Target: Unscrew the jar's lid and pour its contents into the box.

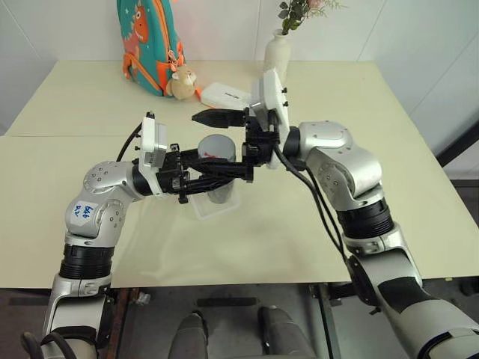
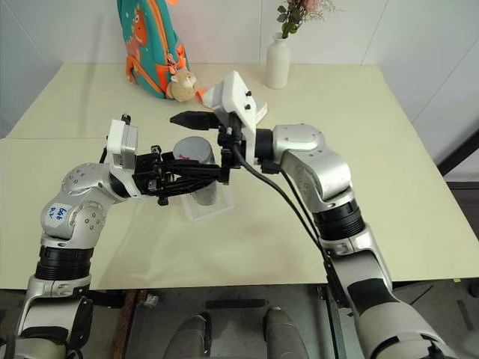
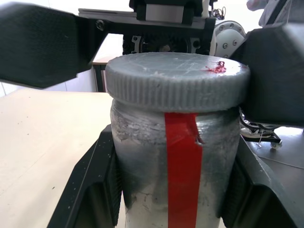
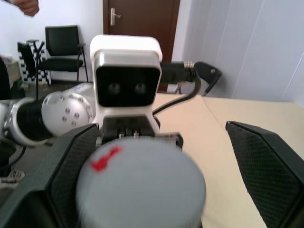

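The left gripper (image 1: 224, 170) is clamped on the jar (image 3: 175, 156), holding it upright just above the clear box (image 1: 215, 206), probably to steady it for unscrewing. The right gripper (image 4: 156, 185) stands wide, fingers either side of the grey lid (image 1: 215, 145), not yet closed. Farther off sits a white vase (image 1: 278, 52).

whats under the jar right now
The clear box on the table; the left gripper holds the jar above it. The jar hides the box's middle.

Silver jointed arms with black ribbed cuffs; white camera housings, black cables behind each black-fingered claw.
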{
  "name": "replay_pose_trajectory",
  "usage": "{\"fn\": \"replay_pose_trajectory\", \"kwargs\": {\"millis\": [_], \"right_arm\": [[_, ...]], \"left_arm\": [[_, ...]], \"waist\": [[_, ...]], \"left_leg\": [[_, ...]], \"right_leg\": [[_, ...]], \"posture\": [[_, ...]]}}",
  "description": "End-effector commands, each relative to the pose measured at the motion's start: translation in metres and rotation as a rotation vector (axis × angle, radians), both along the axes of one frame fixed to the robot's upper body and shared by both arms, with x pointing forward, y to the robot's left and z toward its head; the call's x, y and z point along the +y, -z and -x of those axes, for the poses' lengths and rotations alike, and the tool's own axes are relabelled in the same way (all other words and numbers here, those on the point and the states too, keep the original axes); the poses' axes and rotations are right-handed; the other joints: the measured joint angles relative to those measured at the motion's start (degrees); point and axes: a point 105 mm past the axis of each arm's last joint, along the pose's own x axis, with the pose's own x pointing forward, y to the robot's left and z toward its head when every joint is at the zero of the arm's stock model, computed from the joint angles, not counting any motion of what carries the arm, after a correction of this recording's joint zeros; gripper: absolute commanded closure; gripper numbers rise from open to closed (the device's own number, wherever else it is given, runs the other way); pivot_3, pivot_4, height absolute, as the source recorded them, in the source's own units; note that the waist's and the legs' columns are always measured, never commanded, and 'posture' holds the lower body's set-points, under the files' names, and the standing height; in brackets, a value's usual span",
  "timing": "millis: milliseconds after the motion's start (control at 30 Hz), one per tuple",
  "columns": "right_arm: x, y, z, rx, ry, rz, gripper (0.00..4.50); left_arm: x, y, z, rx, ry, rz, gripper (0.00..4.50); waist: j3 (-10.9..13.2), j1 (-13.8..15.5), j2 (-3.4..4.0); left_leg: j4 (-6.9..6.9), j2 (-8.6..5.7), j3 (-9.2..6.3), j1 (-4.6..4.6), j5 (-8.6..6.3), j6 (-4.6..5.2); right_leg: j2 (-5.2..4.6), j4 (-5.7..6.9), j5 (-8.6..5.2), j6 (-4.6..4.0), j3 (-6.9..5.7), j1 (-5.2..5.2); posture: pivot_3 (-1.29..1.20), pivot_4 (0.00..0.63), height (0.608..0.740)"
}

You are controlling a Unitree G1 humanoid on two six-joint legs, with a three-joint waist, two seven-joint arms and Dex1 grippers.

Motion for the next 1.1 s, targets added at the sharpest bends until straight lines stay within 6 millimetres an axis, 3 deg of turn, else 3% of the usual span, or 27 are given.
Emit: {"fn": "replay_pose_trajectory", "kwargs": {"millis": [33, 200, 400, 633, 767, 1100], "right_arm": [[-0.036, -0.01, -0.019, -0.031, 0.108, -0.008, 0.02], [-0.06, -0.011, -0.024, -0.019, 0.131, -0.002, 0.02], [-0.068, -0.009, -0.015, 0.02, 0.099, 0.01, 0.02], [-0.035, -0.012, 0.019, 0.026, -0.064, 0.009, 0.02], [-0.016, -0.012, 0.026, 0.029, -0.094, -0.014, 0.02], [0.011, -0.012, 0.004, 0.021, 0.004, -0.019, 0.02]], "left_arm": [[0.001, -0.01, 0.011, -0.067, 0.024, 0.01, 2.3], [0.004, -0.008, 0.01, -0.051, 0.005, 0.009, 2.3], [0.009, -0.009, 0.008, -0.054, -0.018, 0.007, 2.3], [0.01, -0.007, 0.005, -0.046, -0.025, 0.002, 2.3], [0.006, -0.007, 0.005, -0.03, -0.007, 0.002, 2.3], [0.0, -0.008, 0.008, 0.005, 0.023, 0.005, 2.3]], "waist": [[0.0, -0.02, 0.0], [0.03, -0.03, 0.04], [0.04, -0.2, 0.06], [0.15, -0.19, 0.23], [0.14, -0.11, 0.23], [0.14, -0.22, 0.23]], "left_leg": [[0.0, 0.0, 0.0, 0.0, 0.0, 0.0], [-0.01, 0.01, -0.01, 0.0, 0.0, 0.01], [-0.03, 0.02, 0.0, 0.0, -0.02, 0.04], [-0.03, 0.06, -0.01, 0.0, -0.02, 0.04], [-0.01, 0.06, -0.02, 0.0, -0.02, 0.03], [0.0, 0.06, -0.02, -0.01, -0.02, 0.03]], "right_leg": [[0.0, -0.01, 0.0, 0.0, 0.0, 0.0], [0.02, -0.01, 0.0, 0.0, 0.02, -0.01], [0.04, -0.1, 0.0, 0.0, 0.04, 0.01], [0.09, -0.08, 0.0, 0.0, 0.05, 0.01], [0.09, -0.07, 0.0, 0.0, 0.05, 0.01], [0.09, -0.08, 0.0, 0.0, 0.06, 0.01]], "posture": [[0.0, 0.15, 0.74], [0.0, 0.15, 0.74], [0.0, 0.15, 0.74], [0.0, 0.15, 0.74], [0.0, 0.15, 0.74], [0.0, 0.15, 0.74]]}}
